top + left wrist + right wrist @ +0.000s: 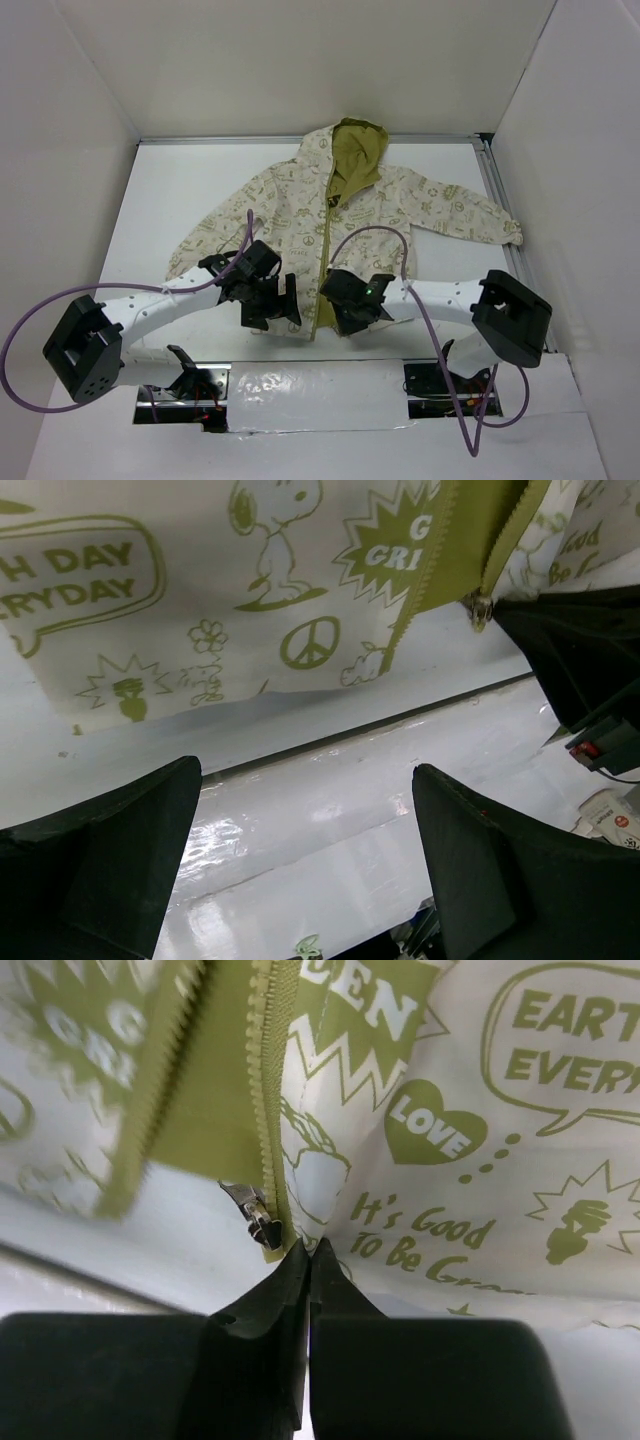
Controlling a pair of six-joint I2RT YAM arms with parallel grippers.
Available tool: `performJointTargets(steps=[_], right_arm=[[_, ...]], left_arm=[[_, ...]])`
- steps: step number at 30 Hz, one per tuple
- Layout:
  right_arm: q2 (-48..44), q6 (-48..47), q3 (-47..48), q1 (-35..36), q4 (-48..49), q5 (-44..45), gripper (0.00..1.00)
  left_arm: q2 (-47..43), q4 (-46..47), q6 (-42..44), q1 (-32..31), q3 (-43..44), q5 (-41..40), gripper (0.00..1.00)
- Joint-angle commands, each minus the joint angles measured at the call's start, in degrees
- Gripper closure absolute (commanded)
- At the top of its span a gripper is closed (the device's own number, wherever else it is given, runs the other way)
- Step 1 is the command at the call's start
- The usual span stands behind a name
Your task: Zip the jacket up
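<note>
The cream jacket [300, 215] with olive-green prints lies flat on the table, front open, its green lining showing down the middle. My left gripper [277, 306] is open and empty over the bare table just below the hem of the jacket's left panel [200, 610]; its fingers [110, 860] stand wide apart. My right gripper [347, 314] is shut on the hem of the right panel [420, 1160], its fingertips [298, 1260] pinched together right beside the metal zipper slider [262, 1222] at the bottom of the zipper tape. The slider also shows in the left wrist view [480, 608].
The jacket lies on a white table [180, 180] enclosed by white walls. A dark seam [350, 735] crosses the table below the hem. The right gripper's black body [585, 640] shows at the right of the left wrist view. Cables loop near both arm bases.
</note>
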Motion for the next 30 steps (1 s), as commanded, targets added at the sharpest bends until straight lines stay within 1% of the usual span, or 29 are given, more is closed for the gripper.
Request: performJointTargets(steps=[1,4,7,8,10,11,13,16,18,19,21,24,28,30], right_arm=[[-2.2,2.6,-5.9,1.8,-4.1,-7.4,1.0],[-6.3,3.6,-7.7,1.9,-6.2,-8.3,1.0],[-9.2,3.4,-8.3,2.2,-7.3,-8.7,0.95],[-9.7,3.0,-7.9,2.5,-7.4,-8.8,0.9],[-11.2,2.2,-6.9,3.4,-8.2,-7.4,0.76],[-11.9,2.0,-6.0,4.6,-8.5,-6.6,0.58],[-13.6,1.1,-4.6,5.1,-9.1,-6.4,0.5],[-16.2,0.6,-2.2,5.2,-10.4,-3.8,0.44],[-17.8,0.9,-1.0,5.2,-11.4,-1.6,0.43],[-18.3,1.3,0.0,5.3,-12.7,0.4,0.45],[-19.3,0.1,0.9,5.4,-13.2,1.6,0.5],[-19.5,-2.2,3.0,5.9,-10.2,0.8,0.55],[-15.7,-4.4,6.0,8.0,-7.8,-0.8,0.57],[-11.9,-4.7,7.2,8.5,-6.8,-0.7,0.58]], left_arm=[[-0.9,-0.7,0.3,-0.2,2.0,-0.7,0.01],[0.1,-0.5,0.8,-0.1,2.6,-0.8,0.01],[1.4,0.0,1.0,0.0,3.2,-0.8,0.01],[2.0,0.1,1.0,0.0,3.4,-0.8,0.01],[2.5,0.0,1.1,0.0,3.7,-0.7,0.01],[2.8,0.1,1.1,0.0,3.8,-0.6,0.01],[3.0,0.3,0.9,0.0,3.8,-0.6,0.01],[2.9,0.1,0.7,0.0,3.5,-0.4,0.01],[2.4,0.0,0.4,0.0,3.4,-0.4,0.01],[2.2,0.0,0.2,0.0,3.3,-0.6,0.01],[1.6,-0.2,0.0,0.0,2.8,-0.5,0.01],[0.8,-0.5,-0.6,0.0,2.4,-1.0,0.01],[-0.5,-1.9,-2.4,0.0,1.3,-1.7,0.01],[-1.4,-2.8,-3.5,0.1,0.7,-1.8,0.01]])
